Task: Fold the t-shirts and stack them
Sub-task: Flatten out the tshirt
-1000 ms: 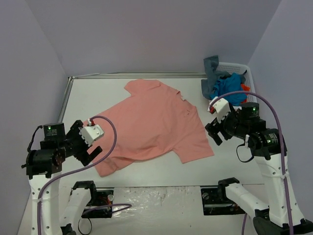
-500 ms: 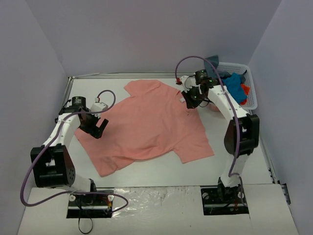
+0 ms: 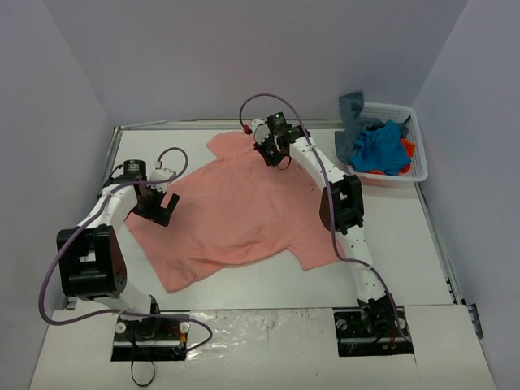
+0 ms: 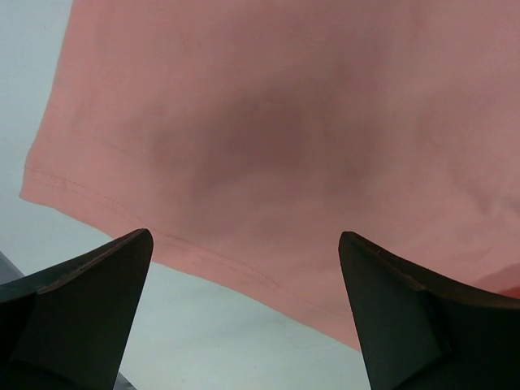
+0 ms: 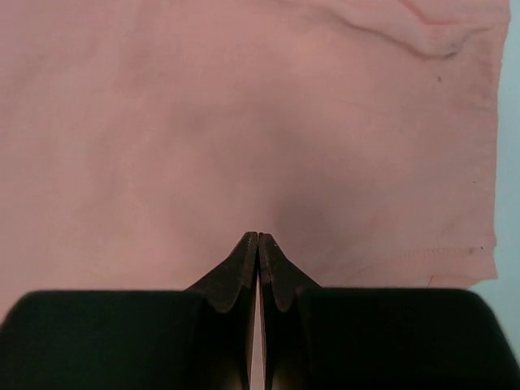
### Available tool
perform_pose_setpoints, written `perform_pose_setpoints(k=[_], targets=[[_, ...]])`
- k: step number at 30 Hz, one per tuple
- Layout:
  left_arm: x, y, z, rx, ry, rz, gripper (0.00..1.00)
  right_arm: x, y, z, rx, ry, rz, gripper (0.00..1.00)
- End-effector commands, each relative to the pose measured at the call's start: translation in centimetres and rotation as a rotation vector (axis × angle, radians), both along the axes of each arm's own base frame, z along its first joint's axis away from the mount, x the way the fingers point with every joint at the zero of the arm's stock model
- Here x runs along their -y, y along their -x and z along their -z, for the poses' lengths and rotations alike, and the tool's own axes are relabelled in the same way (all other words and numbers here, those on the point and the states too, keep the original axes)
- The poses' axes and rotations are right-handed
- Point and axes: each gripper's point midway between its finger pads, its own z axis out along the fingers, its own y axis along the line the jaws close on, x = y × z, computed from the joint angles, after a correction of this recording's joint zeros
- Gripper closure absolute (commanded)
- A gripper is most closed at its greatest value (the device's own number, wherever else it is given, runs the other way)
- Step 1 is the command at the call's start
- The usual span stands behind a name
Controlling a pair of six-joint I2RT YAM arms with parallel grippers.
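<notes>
A salmon-pink t-shirt (image 3: 244, 211) lies spread flat across the middle of the table. My left gripper (image 3: 158, 210) hovers open over its left edge. In the left wrist view the wide-apart fingers frame the shirt's hem (image 4: 268, 122) and bare table, with nothing between them (image 4: 245, 234). My right gripper (image 3: 268, 150) reaches over the shirt's far part near the collar. It is shut, tips together (image 5: 258, 236) just above the pink cloth (image 5: 244, 106), with no fold pinched between them. Bright blue (image 3: 382, 150), slate grey-blue (image 3: 351, 110) and orange-red (image 3: 406, 148) t-shirts lie bunched in the basket.
A white lattice basket (image 3: 410, 172) stands at the back right against the wall. The white table (image 3: 244, 284) is walled at the back and on both sides. The right arm stretches diagonally over the shirt's right half.
Both arms have swung out from their bases over the shirt. The right gripper has shut and moved left to the collar area. The left gripper stayed open at the left edge.
</notes>
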Motion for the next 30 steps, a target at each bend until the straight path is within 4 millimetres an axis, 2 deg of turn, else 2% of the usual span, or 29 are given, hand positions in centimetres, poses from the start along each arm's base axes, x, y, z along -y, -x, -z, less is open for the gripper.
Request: perform_pose_setpoints(k=[1,5,6,9,13,15,16,17,19,20,21,23,24,25,27,28,29,30], targets=[[-0.7,-0.6,-0.1,0.007,-0.019,-0.039,0.00,1.0,-1.5,2.3,0.010,0.077,0.092,1.00],[-1.1,-0.5,1.3,-0.055,-0.033,-0.042,0.00,1.5,-2.2,4.2,0.020,0.117,0.124,1.00],[-1.2,-0.5,1.5,-0.062,-0.036,-0.042,0.05,1.7,-2.2,4.7,0.016,0.126,0.131,1.00],[-1.3,-0.8,2.4,-0.093,-0.038,-0.043,0.09,2.8,-2.2,6.3,0.007,0.169,0.162,1.00],[-1.6,-1.1,3.6,-0.144,-0.051,-0.057,0.16,5.6,-2.0,8.7,-0.040,0.204,0.228,1.00],[-1.8,-1.5,4.5,-0.169,-0.060,-0.063,0.16,7.7,-1.9,9.7,-0.071,0.221,0.266,1.00],[-1.8,-1.5,5.4,-0.203,-0.058,-0.063,0.16,8.3,-1.8,9.8,-0.079,0.225,0.278,1.00],[-1.9,-2.3,5.1,-0.196,-0.055,-0.066,0.16,9.5,-1.9,9.9,-0.089,0.226,0.298,1.00],[-1.4,-2.3,6.3,-0.257,-0.028,-0.043,0.16,10.5,-1.2,10.0,-0.119,0.222,0.308,1.00],[-1.5,-3.6,5.7,-0.236,-0.027,-0.042,0.18,11.0,-1.0,10.1,-0.127,0.227,0.312,1.00],[-1.4,-4.0,5.8,-0.240,-0.025,-0.042,0.20,11.8,-0.5,10.4,-0.146,0.235,0.319,1.00],[-1.4,-4.6,6.5,-0.271,-0.033,-0.034,0.23,12.3,-0.2,9.4,-0.143,0.232,0.324,1.00],[-1.6,-6.1,5.9,-0.245,-0.043,-0.033,0.23,12.5,-0.2,8.6,-0.133,0.231,0.326,1.00],[-1.4,-6.1,6.7,-0.279,-0.052,-0.019,0.23,12.9,0.6,9.0,-0.151,0.248,0.326,1.00],[-1.7,-7.9,6.0,-0.260,-0.074,-0.014,0.22,13.4,0.9,7.8,-0.144,0.245,0.332,1.00],[-1.8,-8.2,6.8,-0.281,-0.085,-0.002,0.21,13.8,1.8,8.2,-0.165,0.259,0.333,1.00],[-1.8,-8.7,6.8,-0.283,-0.096,0.007,0.20,14.0,2.2,8.1,-0.170,0.261,0.334,1.00],[-1.8,-8.9,6.8,-0.298,-0.104,0.015,0.19,14.1,2.4,7.1,-0.159,0.261,0.336,1.00]])
